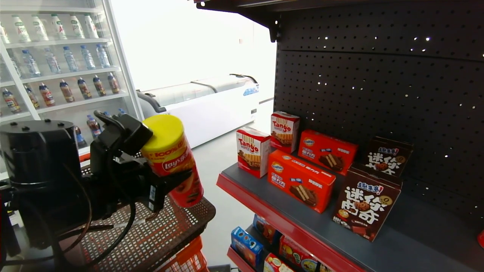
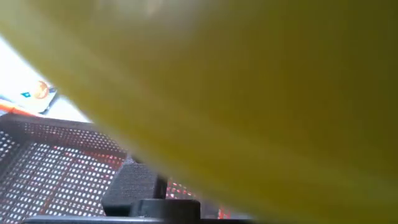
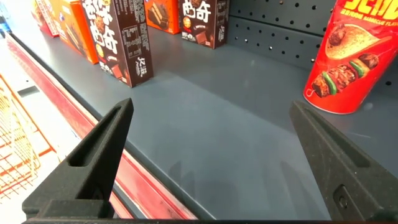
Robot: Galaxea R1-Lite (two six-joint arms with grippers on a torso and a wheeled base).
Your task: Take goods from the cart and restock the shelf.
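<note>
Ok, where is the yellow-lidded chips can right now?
Head view, left side: the chips can is clamped in the left gripper, above the cart basket, well left of the wafer boxes on the shelf.

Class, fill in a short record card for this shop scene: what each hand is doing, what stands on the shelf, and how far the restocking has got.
Left hand: shut on a chip can, red with a yellow lid, held above the cart basket
Right hand: open, empty, over a bare stretch of the shelf
Shelf stock: white-and-red boxes, orange boxes, brown boxes, a second can
Stage: the held chip can is not yet on the shelf
</note>
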